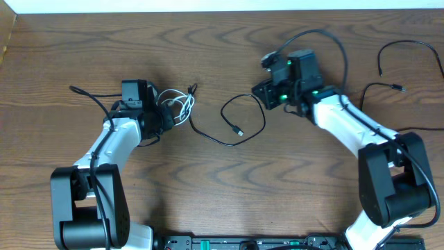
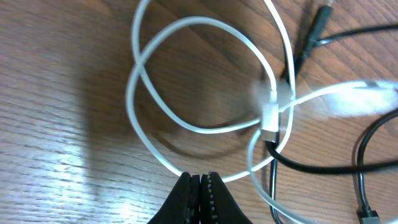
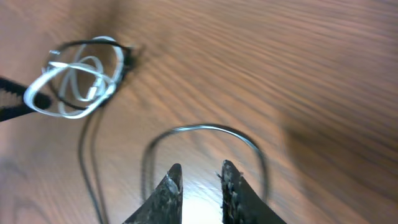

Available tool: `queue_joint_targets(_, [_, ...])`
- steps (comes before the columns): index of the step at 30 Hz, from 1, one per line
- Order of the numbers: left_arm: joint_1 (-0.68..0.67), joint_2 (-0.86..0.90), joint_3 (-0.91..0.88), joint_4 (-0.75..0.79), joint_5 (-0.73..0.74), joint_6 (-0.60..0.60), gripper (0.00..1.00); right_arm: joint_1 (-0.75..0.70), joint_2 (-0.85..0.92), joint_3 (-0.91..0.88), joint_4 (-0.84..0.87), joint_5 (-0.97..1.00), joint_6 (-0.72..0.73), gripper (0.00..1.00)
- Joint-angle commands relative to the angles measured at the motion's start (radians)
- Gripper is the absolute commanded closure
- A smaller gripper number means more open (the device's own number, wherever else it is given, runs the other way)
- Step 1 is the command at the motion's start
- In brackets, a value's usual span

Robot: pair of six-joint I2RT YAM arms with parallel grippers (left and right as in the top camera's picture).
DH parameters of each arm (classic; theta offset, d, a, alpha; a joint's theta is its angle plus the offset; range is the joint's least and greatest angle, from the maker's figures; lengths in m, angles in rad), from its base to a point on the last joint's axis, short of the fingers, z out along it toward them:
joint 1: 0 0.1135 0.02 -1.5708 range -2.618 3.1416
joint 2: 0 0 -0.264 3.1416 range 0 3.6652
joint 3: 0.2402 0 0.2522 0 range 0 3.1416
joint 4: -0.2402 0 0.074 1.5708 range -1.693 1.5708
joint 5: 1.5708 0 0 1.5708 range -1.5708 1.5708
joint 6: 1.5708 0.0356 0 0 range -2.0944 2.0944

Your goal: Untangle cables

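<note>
The white cable (image 1: 182,105) lies coiled left of centre, looped through the black cable (image 1: 263,118). My left gripper (image 1: 168,114) sits at the coil's left side. In the left wrist view its jaws (image 2: 200,178) are shut, pinching the white cable (image 2: 205,129) at the very tips, while the black cable (image 2: 311,167) crosses under the coil. The right gripper (image 1: 262,94) hovers at the black cable's right loop. Seen from the right wrist, its fingers (image 3: 200,168) stand a little apart with nothing between them. The black loop (image 3: 205,127) curves around beyond them and the white coil (image 3: 81,84) is at far left.
Thicker black arm wires (image 1: 83,92) trail at the back right (image 1: 409,62) and behind the left arm. The table's far edge (image 1: 208,12) runs along the top. Both arm bases stand at the near edge.
</note>
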Motion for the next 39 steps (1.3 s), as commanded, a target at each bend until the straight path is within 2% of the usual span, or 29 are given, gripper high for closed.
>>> queue_joint_targets(1, [0.027, -0.010, 0.007, -0.006, -0.013, -0.042, 0.93, 0.045, -0.020, 0.012, 0.021, -0.009, 0.058, 0.84])
queue_joint_targets(3, [0.043, -0.010, 0.007, -0.006, -0.013, -0.065, 0.93, 0.064, -0.020, 0.012, 0.039, -0.009, 0.078, 0.80])
queue_joint_targets(4, [0.051, -0.010, 0.007, -0.006, -0.005, -0.072, 0.92, 0.072, -0.020, 0.012, 0.046, -0.009, 0.085, 0.72])
queue_joint_targets(6, [0.061, -0.010, 0.007, -0.007, 0.003, -0.077, 0.92, 0.091, -0.020, 0.012, 0.054, -0.009, 0.091, 0.65])
queue_joint_targets(9, [0.062, -0.009, 0.007, -0.012, 0.013, -0.076, 0.83, 0.119, -0.020, 0.012, 0.057, -0.008, 0.103, 0.53])
queue_joint_targets(13, [0.061, -0.009, 0.003, -0.014, 0.013, -0.076, 0.83, 0.157, -0.020, 0.012, 0.084, 0.000, 0.113, 0.45])
queue_joint_targets(14, [0.061, -0.008, 0.003, -0.014, 0.013, -0.076, 0.76, 0.167, -0.020, 0.012, 0.098, 0.007, 0.114, 0.40])
queue_joint_targets(15, [0.060, -0.007, 0.003, -0.014, 0.013, -0.076, 0.75, 0.174, -0.020, 0.012, 0.113, 0.008, 0.113, 0.38])
queue_joint_targets(17, [0.058, -0.007, 0.003, -0.014, 0.016, -0.076, 0.64, 0.187, -0.020, 0.012, 0.146, 0.006, 0.114, 0.32])
queue_joint_targets(19, [0.056, -0.007, 0.003, -0.014, 0.017, -0.076, 0.59, 0.200, -0.020, 0.012, 0.188, 0.008, 0.123, 0.28])
queue_joint_targets(22, [0.051, -0.007, 0.003, -0.013, 0.019, -0.076, 0.46, 0.216, -0.020, 0.012, 0.229, 0.036, 0.143, 0.27])
queue_joint_targets(25, [0.041, -0.007, 0.003, -0.006, 0.037, -0.072, 0.40, 0.236, -0.018, 0.012, 0.227, 0.107, 0.143, 0.31])
queue_joint_targets(30, [0.034, -0.007, 0.003, 0.037, 0.283, 0.100, 0.18, 0.247, 0.001, 0.011, 0.211, 0.111, 0.143, 0.38])
queue_joint_targets(39, [0.010, -0.007, 0.003, 0.054, 0.310, 0.120, 0.16, 0.246, 0.057, 0.011, 0.184, 0.103, 0.159, 0.37])
